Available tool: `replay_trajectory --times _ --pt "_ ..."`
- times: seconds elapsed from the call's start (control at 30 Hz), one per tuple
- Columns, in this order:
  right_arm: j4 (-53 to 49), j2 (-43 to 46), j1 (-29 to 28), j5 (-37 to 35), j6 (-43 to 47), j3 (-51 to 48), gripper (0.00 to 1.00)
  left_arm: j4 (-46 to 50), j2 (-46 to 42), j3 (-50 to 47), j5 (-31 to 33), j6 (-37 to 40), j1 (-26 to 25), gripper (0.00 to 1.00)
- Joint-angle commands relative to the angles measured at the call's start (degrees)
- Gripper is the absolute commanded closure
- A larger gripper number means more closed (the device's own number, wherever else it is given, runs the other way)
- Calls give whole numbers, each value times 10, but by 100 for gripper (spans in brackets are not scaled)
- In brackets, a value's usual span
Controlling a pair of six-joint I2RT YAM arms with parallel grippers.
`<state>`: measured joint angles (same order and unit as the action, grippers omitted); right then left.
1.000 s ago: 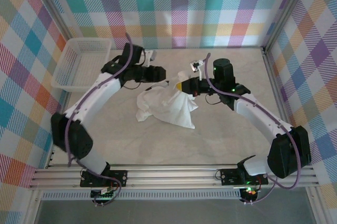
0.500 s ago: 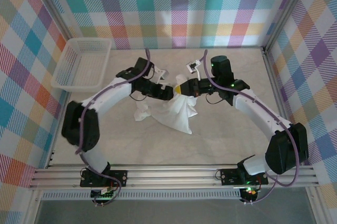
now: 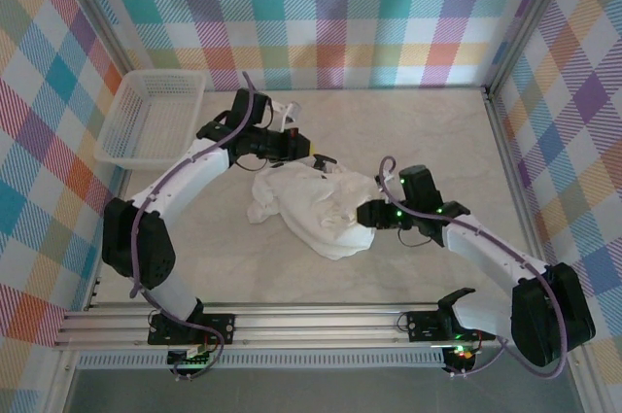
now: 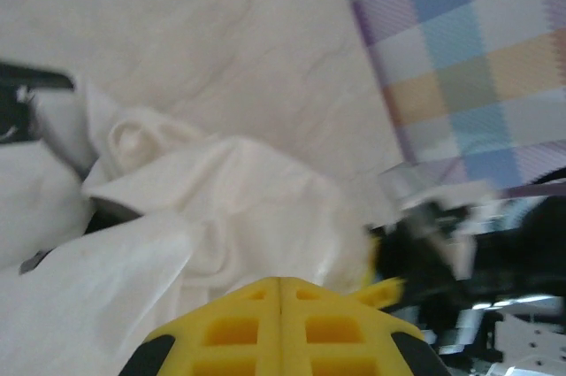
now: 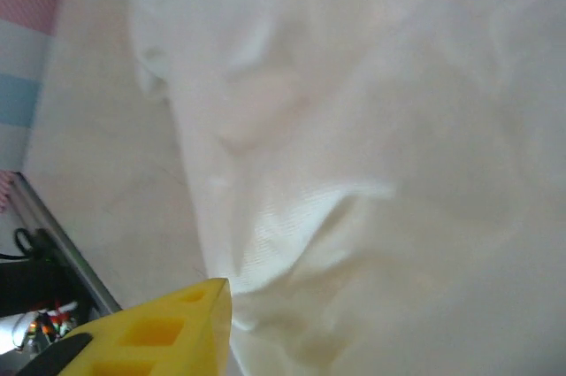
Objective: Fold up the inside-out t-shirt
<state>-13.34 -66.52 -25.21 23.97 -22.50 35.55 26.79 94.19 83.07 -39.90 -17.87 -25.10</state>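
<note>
The pale table (image 3: 437,141) carries everything, and the inside-out t-shirt (image 3: 316,204) lies in a crumpled heap near its middle, bunched into soft ridges with no flat panel showing. It looks like thin, limp fabric, light enough to lift from one corner but with no stiffness at all, so it should sag, drag and fold back on itself wherever it is not supported. The sensible places to take hold are probably the seamed edges, at hem, shoulders or sleeves (none can be picked out clearly in this heap), pinching two well-separated points so the cloth can be spread. The white lattice basket (image 3: 151,121) sits at the far left corner, well apart from the shirt, and looks empty. The left gripper (image 3: 313,153) sits at the heap's far edge with its yellow fingers (image 4: 221,332) pressed together; whether a fold is caught between them I cannot tell. The right gripper (image 3: 364,214) is at the heap's right edge, against the cloth, and it is partly open.
</note>
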Motion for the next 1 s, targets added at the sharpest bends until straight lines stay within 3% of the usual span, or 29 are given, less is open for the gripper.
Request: replay_trajectory --times 0.0,0.1,0.23,0.37,0.47,0.57,0.63,0.73,0.83,0.87,0.93,0.97 --pt "-10 30 -4 -27 6 23 60 4 -1 7 -10 -13 -17 100" --pt "-12 59 -3 -54 26 28 61 97 28 20 53 35 -46 100" --pt "-44 71 -3 -95 22 35 68 190 63 41 187 79 -127 66" --pt "-61 72 -3 -127 -3 17 73 200 104 28 265 3 -170 46" --pt "-54 76 -3 -116 -21 7 74 185 124 7 261 -48 -171 38" --pt "-51 78 -3 -114 -30 2 73 166 144 -8 226 -66 -172 38" --pt "-54 77 -3 -112 -26 6 73 171 155 -10 241 -68 -173 38" --pt "-59 74 -3 -109 -22 10 73 157 161 -16 256 -64 -173 38" --pt "-61 72 -3 -105 -28 7 73 142 171 -12 230 -66 -173 48" --pt "-61 72 -3 -106 -32 5 73 133 174 -13 220 -69 -173 61" --pt "-61 76 -3 -113 -43 -4 73 117 173 -14 207 -72 -170 98" --pt "-63 80 -3 -123 -54 -12 73 108 165 -14 207 -73 -166 100"
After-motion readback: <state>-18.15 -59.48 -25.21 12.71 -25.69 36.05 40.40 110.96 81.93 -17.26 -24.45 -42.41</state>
